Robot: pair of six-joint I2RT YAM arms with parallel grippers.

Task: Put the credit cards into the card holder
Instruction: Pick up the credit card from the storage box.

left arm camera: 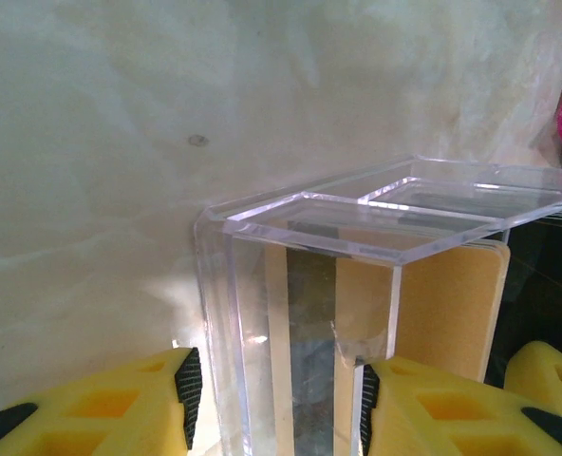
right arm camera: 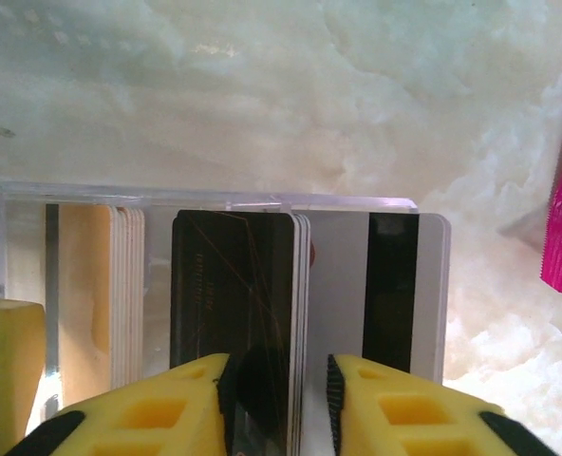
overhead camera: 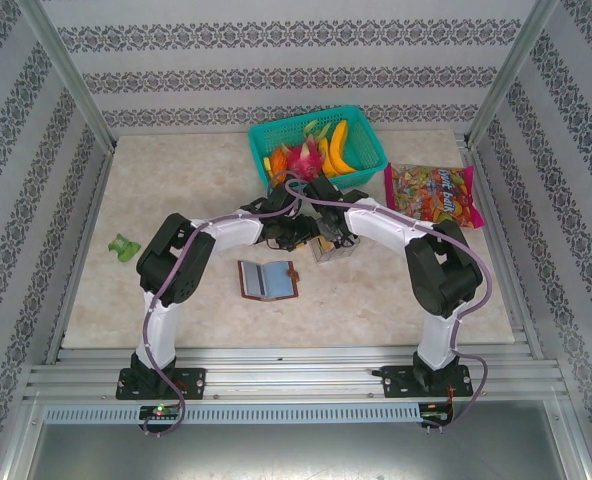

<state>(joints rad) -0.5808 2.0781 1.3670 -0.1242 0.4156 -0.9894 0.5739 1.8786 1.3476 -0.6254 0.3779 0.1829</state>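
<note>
A small clear box (overhead camera: 333,247) stands mid-table, holding the credit cards upright. In the right wrist view it holds a tan stack (right arm camera: 105,285), a black-faced stack (right arm camera: 229,285) and a white card with a black stripe (right arm camera: 395,285). My right gripper (right arm camera: 279,389) is open astride the black-faced stack. Its left pad is against the black face and its right pad is a little off the pale card edges. My left gripper (left arm camera: 278,394) is closing on the clear box (left arm camera: 309,223), pads at its two side walls. The brown card holder (overhead camera: 268,280) lies open on the table, in front of both grippers.
A teal basket of fruit (overhead camera: 316,150) stands at the back. A pink candy bag (overhead camera: 436,195) lies to the right, and a small green object (overhead camera: 126,247) lies at the left. Both arms meet at the box, so their fingers are close together.
</note>
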